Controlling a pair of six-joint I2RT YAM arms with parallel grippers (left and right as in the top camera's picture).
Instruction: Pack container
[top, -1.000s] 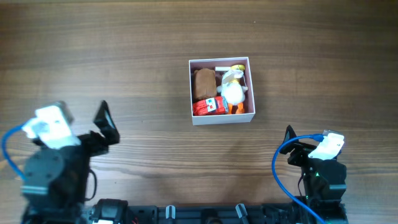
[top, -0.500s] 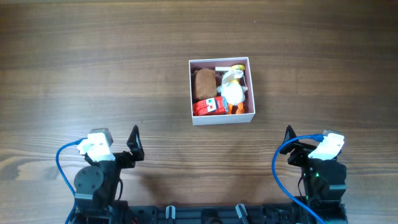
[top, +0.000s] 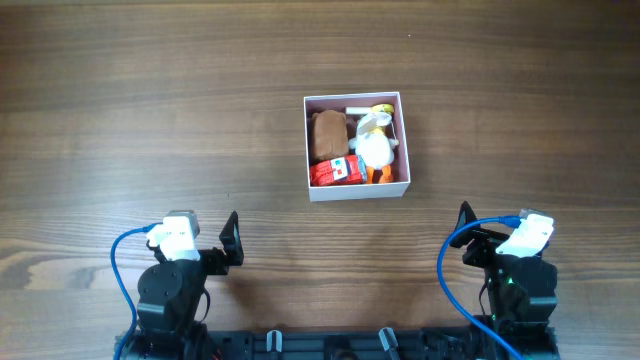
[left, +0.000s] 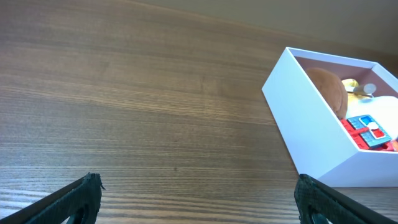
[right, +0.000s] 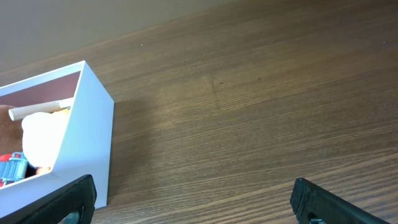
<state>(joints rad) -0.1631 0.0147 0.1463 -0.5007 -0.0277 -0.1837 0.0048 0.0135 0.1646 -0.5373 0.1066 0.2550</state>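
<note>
The white square container (top: 357, 190) with a pale pink inside stands at the table's middle. It holds a brown toy (top: 326, 134), a white round toy (top: 374, 149), a red toy (top: 336, 171) and a yellow one (top: 381, 111). It also shows in the left wrist view (left: 311, 134) and the right wrist view (right: 81, 143). My left gripper (top: 232, 240) is open and empty near the front left, well short of the container. My right gripper (top: 464, 222) is open and empty at the front right. The fingertips frame bare wood in both wrist views (left: 199, 196) (right: 194, 193).
The wooden table (top: 150, 100) spreads all round the container. The arm bases and blue cables (top: 450, 265) sit along the front edge.
My left arm has drawn back toward its base and swung right, its gripper now pointing forward at the front left. The right arm and the container have not moved.
</note>
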